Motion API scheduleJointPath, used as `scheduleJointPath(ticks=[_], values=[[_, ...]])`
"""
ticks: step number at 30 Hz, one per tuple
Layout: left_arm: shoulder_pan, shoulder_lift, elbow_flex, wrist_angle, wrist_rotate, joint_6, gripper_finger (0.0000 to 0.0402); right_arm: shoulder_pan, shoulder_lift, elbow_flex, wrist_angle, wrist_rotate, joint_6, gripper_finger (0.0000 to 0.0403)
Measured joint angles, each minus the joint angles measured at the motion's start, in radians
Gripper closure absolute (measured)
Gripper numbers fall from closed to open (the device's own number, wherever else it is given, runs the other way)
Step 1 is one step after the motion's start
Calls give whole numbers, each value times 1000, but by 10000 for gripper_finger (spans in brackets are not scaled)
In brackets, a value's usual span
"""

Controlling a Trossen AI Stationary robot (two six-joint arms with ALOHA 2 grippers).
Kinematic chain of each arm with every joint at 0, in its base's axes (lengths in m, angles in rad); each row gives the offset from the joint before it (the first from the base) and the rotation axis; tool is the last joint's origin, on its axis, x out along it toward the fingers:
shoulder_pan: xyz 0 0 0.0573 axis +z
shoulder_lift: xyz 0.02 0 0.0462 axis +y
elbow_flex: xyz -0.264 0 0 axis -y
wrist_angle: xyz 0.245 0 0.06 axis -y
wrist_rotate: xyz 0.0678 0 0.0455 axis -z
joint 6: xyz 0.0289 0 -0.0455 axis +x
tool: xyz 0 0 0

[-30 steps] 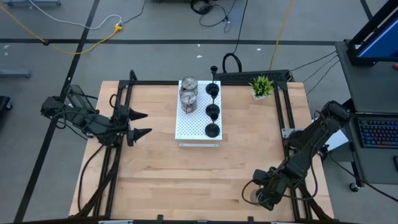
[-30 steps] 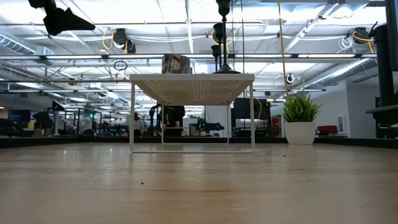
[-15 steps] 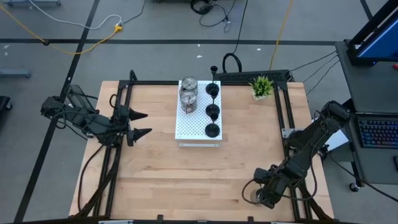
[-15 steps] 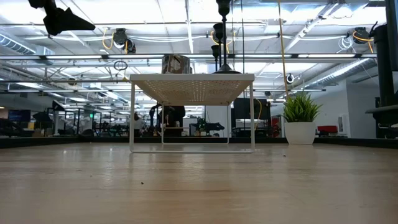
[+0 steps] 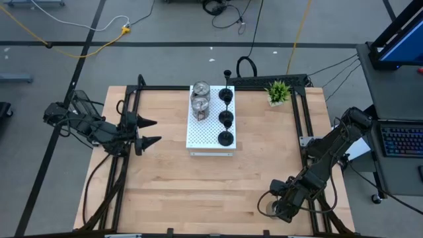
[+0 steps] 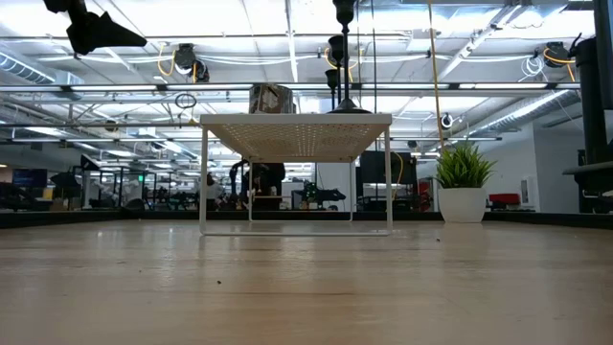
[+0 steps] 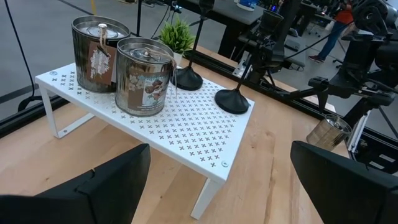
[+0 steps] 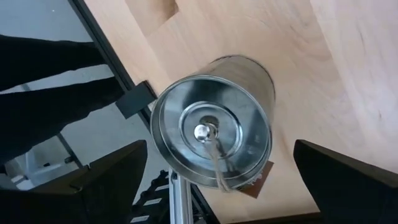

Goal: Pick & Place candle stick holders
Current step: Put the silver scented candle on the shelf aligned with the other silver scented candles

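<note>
Right gripper [image 5: 272, 209] sits at the table's [image 5: 165, 178] near-right corner, well clear of the white perforated board [image 5: 210, 129]. Fingers spread wide, straddling the third silver holder [image 8: 211, 129] without touching it. In the right wrist view that holder stands upright on the wood by the table edge, lid knob up, with a tag trailing off it. It also shows small in the left wrist view [image 7: 328, 132], far past the board.

Left gripper [image 5: 151, 131] hangs to the left of the board, pointed at it, fingers spread, nothing between them.

Board is a raised rack on legs, centred toward the table's far edge. On it:
- two silver holders, one [image 5: 199, 104] in front and one [image 5: 200, 89] behind, on the board's left side, just beside each other
- three black holders in a row on the board's right side: nearest [image 5: 225, 137], middle [image 5: 226, 118], farthest [image 5: 226, 95]

All five are upright. The left wrist view shows the silver pair's labels and two of the black bases.

Green potted plant [image 5: 278, 92] stands to the right of the board, at the table's far edge.
</note>
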Motion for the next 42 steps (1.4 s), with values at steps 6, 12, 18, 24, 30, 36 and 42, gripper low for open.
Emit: scheduleJointPath(ticks=[6, 12, 18, 24, 30, 36, 42], values=[[0, 0, 0, 0, 0, -2, 7, 0, 0, 0, 10, 0, 48, 3], [0, 0, 0, 0, 0, -6, 7, 0, 12, 0, 12, 0, 82, 3], [0, 0, 0, 0, 0, -18, 7, 0, 45, 0, -9, -16, 85, 3], [0, 0, 0, 0, 0, -21, 7, 0, 41, 0, -15, -25, 85, 3], [0, 1, 0, 0, 0, -26, 7, -2, 40, 0, -12, -25, 26, 3], [0, 1, 0, 1, 0, -29, 7, -9, 40, 0, -6, -50, -16, 3], [0, 2, 0, 1, 0, -37, 7, -16, 28, 0, 4, -79, -56, 3]])
